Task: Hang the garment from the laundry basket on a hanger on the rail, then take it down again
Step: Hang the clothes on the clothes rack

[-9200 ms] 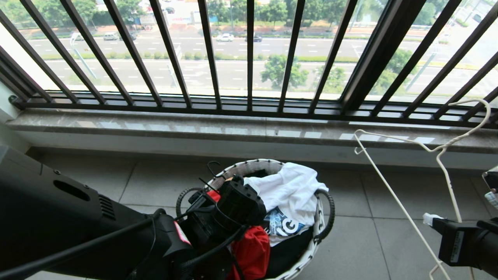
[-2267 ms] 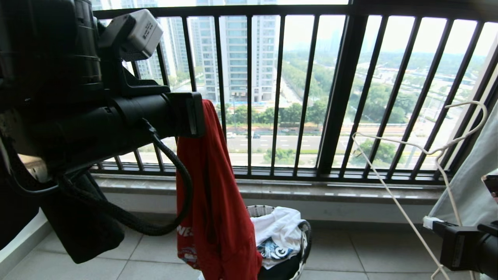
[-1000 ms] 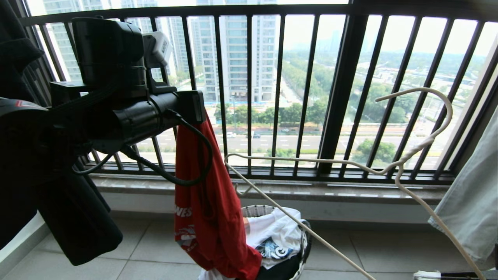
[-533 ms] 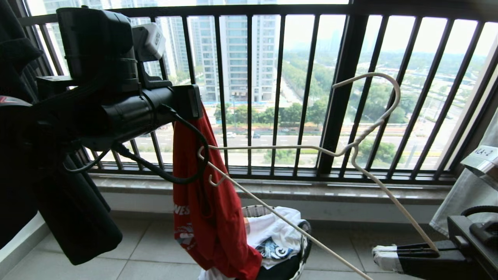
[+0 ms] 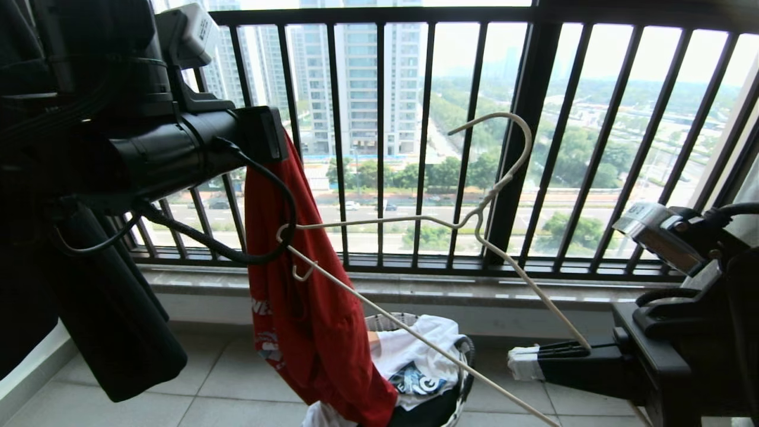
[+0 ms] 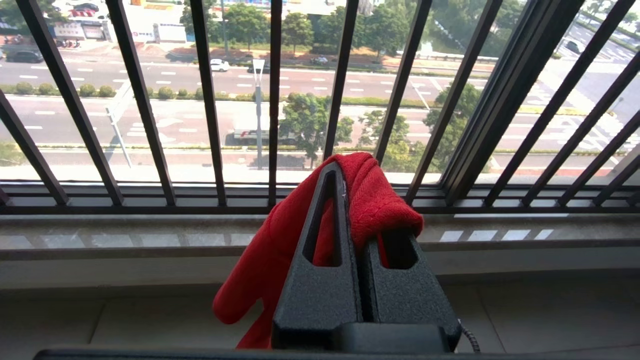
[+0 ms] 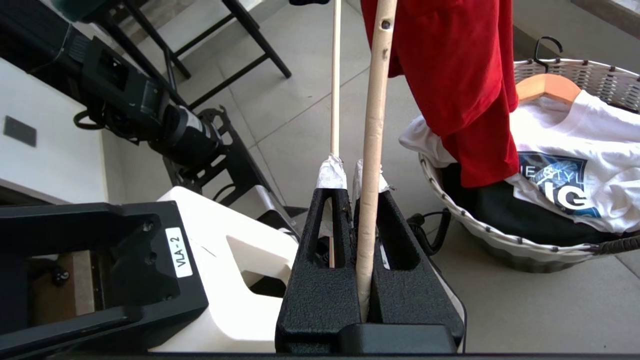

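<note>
Our left gripper [image 6: 350,200] pinched the garment [image 5: 296,284] high above the laundry basket [image 5: 465,379]; our right gripper [image 5: 525,363] clamped the hanger [image 5: 415,220]. Its tip could snag bunched cloth and miss the neck opening.

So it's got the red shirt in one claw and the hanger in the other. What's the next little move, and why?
Probably slide the hanger's near shoulder tip into the shirt's opening. The left gripper holds the red T-shirt dangling above the laundry basket; the right gripper has the hanger tip right at the cloth.
</note>
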You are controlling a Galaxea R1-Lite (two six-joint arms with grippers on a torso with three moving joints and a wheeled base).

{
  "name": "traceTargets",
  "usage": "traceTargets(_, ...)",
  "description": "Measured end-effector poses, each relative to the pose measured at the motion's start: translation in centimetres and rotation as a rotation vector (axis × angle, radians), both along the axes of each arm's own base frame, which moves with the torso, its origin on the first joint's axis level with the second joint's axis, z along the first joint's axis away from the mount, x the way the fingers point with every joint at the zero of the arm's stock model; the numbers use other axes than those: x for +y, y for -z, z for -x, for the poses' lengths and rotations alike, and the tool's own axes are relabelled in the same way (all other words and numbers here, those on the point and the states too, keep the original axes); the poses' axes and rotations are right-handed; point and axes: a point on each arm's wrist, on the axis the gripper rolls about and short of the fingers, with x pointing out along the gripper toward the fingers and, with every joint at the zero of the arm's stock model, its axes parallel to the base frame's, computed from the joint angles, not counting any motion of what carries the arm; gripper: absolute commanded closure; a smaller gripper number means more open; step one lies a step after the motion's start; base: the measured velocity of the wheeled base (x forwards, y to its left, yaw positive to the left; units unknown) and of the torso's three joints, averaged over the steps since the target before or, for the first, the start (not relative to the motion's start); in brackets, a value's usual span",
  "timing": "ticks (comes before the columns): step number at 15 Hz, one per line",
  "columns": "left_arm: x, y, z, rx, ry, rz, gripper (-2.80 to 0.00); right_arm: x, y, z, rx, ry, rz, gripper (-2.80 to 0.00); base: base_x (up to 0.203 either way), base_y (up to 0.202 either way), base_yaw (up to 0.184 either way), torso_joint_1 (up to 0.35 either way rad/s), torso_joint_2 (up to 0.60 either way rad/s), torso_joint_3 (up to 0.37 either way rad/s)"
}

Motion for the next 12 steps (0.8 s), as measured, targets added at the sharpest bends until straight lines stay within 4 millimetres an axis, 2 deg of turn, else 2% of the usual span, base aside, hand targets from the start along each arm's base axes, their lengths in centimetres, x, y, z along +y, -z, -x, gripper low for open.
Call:
traceTargets(7,-0.1,0.2,0.7,0.010,0.015,-0.009,0.00,0.5,0.2,-1.1,-0.040,0.099,0.024,0.00,0.000,0.000,0.000,0.000,0.00,0.000)
traceTargets(12,-1.3,0.9,1.4,0.064,0.070,-0.045,0.00,0.4,0.0,-1.0,-0.072,0.116,0.031,0.00,0.000,0.000,0.000,0.000,0.00,0.000)
